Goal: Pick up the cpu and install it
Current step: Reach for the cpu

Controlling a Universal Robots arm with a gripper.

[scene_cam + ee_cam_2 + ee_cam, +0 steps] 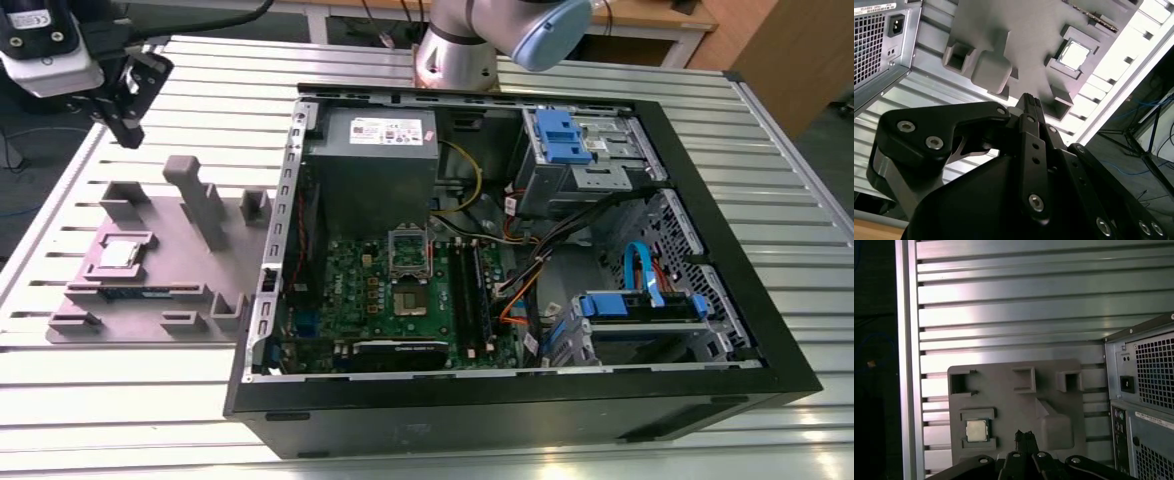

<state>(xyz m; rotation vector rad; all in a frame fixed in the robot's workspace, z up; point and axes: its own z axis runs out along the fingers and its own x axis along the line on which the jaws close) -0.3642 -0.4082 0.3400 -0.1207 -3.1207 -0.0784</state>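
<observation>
Silver cpu [976, 430] sits in a recess of the grey tray [1004, 405]; light, stiff, delicate, I reckon, best pinched by opposite edges. My gripper [1025, 436] hangs above the tray, closed together, empty.

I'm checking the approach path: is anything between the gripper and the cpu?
Nothing visible. The cpu lies uncovered in its pocket on the grey holder, and the gripper hangs in open air above the holder. The holder's tall post stands beside the cpu, not over it.
</observation>
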